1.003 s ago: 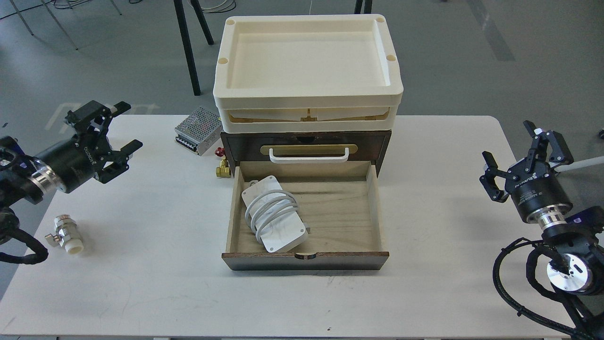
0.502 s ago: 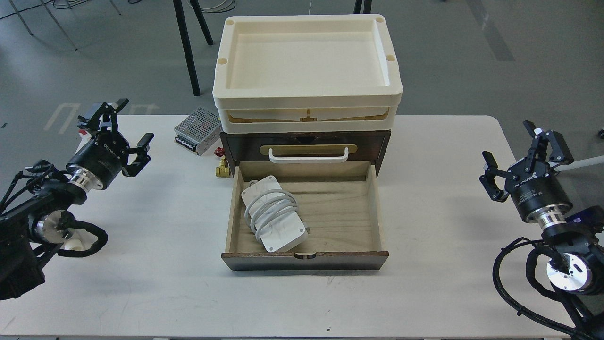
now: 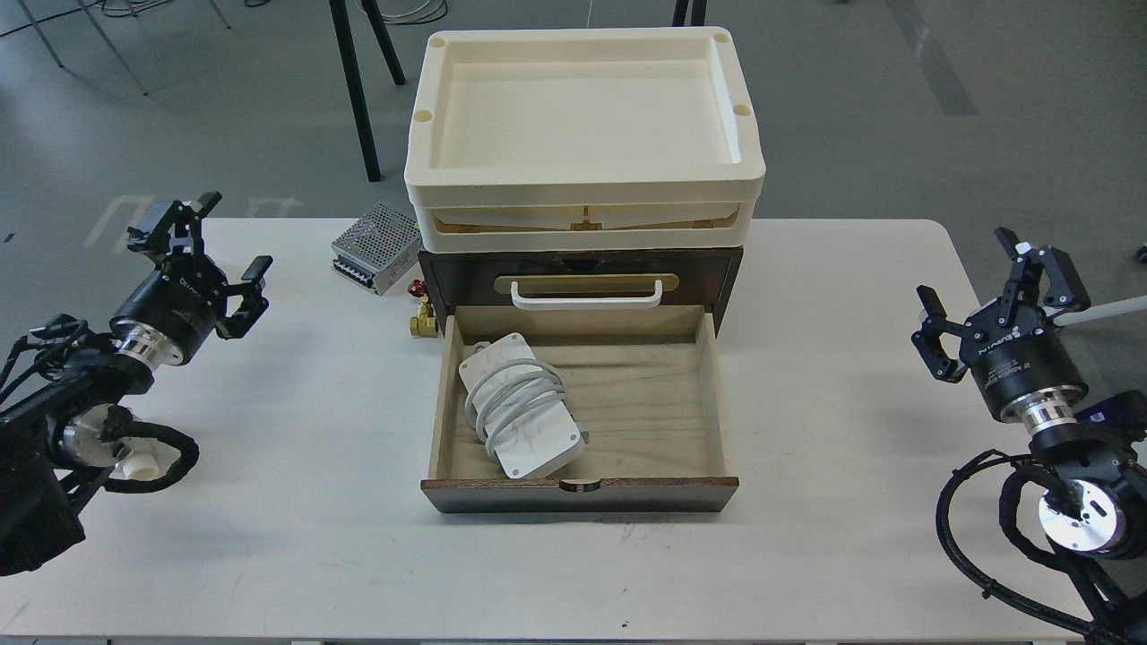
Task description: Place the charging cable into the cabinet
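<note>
The charging cable (image 3: pixel 517 414), a white adapter with its cord coiled around it, lies in the left half of the open pale wood drawer (image 3: pixel 708 394). The drawer is pulled out toward me from the dark-brown cabinet (image 3: pixel 730 269), whose upper drawer has a white handle (image 3: pixel 587 296). My left gripper (image 3: pixel 208 247) is open and empty over the table's far left. My right gripper (image 3: pixel 972 298) is open and empty over the table's right edge. Both are well away from the cabinet.
Two stacked cream trays (image 3: pixel 582 193) sit on the cabinet. A perforated grey power-supply box (image 3: pixel 376 245) and a small brass valve (image 3: pixel 424 320) lie left of the cabinet. A white and metal fitting (image 3: pixel 134 461) is partly hidden under my left arm.
My left arm has drawn back toward the left and lowered, with its gripper turning to point up and away. It now covers the white fitting. The right arm and the cable have not moved.
</note>
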### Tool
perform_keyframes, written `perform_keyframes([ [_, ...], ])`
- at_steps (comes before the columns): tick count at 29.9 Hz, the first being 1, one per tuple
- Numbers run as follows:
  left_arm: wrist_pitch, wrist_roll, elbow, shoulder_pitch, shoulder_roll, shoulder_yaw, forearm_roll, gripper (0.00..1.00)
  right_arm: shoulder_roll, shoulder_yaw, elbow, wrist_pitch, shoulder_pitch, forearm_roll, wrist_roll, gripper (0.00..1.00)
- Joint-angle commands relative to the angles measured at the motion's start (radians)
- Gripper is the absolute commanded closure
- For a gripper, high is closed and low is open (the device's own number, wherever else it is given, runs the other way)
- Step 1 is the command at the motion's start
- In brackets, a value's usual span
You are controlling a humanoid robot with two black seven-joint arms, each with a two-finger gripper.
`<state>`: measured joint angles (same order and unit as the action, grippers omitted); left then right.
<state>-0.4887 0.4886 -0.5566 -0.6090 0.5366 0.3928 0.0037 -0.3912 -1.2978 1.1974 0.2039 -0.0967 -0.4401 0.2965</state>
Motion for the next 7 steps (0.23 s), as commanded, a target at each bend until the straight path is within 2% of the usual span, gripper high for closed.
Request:
perform_keyframes([
  [1,0.000,0.000,0.000,0.003,-0.001,0.000,-0.001,0.03,0.000,0.000,0.001,0.000,0.000,0.001,0.000,0.01],
  [7,0.000,0.000,0.000,0.009,0.000,0.000,-0.001,0.03,0.000,0.002,0.001,0.000,0.000,0.000,0.000,0.01],
])
